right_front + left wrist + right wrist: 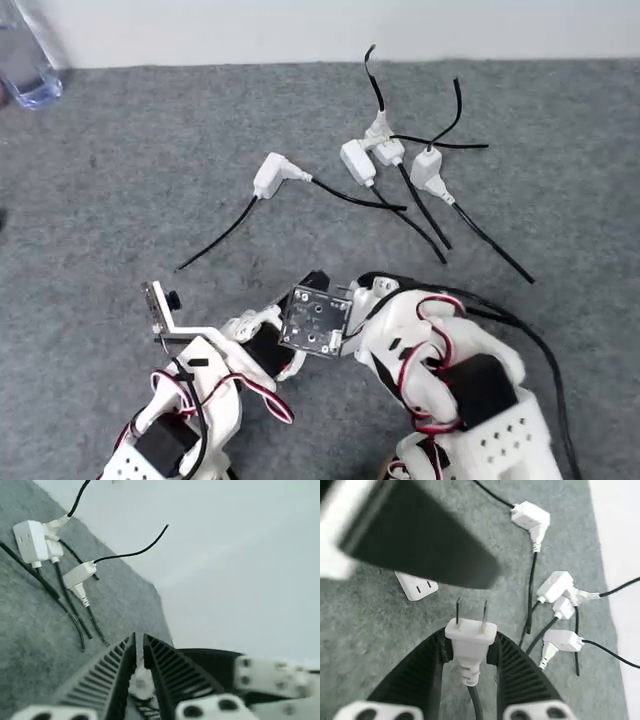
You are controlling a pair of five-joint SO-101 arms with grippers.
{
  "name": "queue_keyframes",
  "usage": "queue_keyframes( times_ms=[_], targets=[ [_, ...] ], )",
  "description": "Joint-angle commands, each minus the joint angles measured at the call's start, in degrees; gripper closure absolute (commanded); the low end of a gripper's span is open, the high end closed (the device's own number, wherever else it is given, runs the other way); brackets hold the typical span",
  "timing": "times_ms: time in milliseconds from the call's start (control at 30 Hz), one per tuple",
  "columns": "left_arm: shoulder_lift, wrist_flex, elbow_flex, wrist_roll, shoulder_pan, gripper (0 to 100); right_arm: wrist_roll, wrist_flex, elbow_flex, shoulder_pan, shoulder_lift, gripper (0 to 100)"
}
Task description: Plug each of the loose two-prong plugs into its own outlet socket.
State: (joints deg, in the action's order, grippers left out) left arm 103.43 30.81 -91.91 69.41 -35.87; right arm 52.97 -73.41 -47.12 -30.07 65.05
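1. From high up, we saw a grey mat (100, 180) over the table. One arm (185, 400) and another arm (460, 385) sat at the near edge, with their front ends close together. Farther out, a white piece (270, 175) on a black cord lay by itself. Beside it, three more white pieces (388, 152) lay in a bunch, and their cords crossed. A clear bottle (25, 60) stood in a far corner. From here we could not tell how open either claw was.
2. In the left wrist view, the left claw (139, 639) had its black ribbed fingers (170, 675) almost together, with just a thin slit between them. Something small and white showed in the slit, but it was too blurry for us to tell what it was. Past the claw, a white block (30, 542) lay on the mat among the bunched cords.
3. In the right wrist view, the right claw (470, 636) was squeezed tight on a white two-prong plug (470, 647), with one finger on each side. The prongs (484, 614) pointed away from the claw. A white socket (417, 586) with two slots lay on the mat just ahead, partly under a big dark shape (420, 540). The plug and the socket were apart.
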Motion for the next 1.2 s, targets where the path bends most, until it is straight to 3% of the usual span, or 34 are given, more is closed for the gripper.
queue_keyframes(
  times_ms=[0,367,533,1167],
  targets=[
    [0.88,-1.32,2.42,0.09,-0.44,98,0.97,6.02,-3.78,0.13,1.27,99.0],
    [0.88,-1.32,2.51,0.62,-0.26,98,3.78,11.91,-5.89,1.36,1.36,99.0],
    [0.88,-1.23,3.21,5.10,-0.26,98,3.96,13.49,-5.98,1.10,0.92,99.0],
    [0.88,0.44,2.15,3.78,-0.70,98,3.60,13.85,-5.89,-1.98,1.45,99.0]
  ],
)
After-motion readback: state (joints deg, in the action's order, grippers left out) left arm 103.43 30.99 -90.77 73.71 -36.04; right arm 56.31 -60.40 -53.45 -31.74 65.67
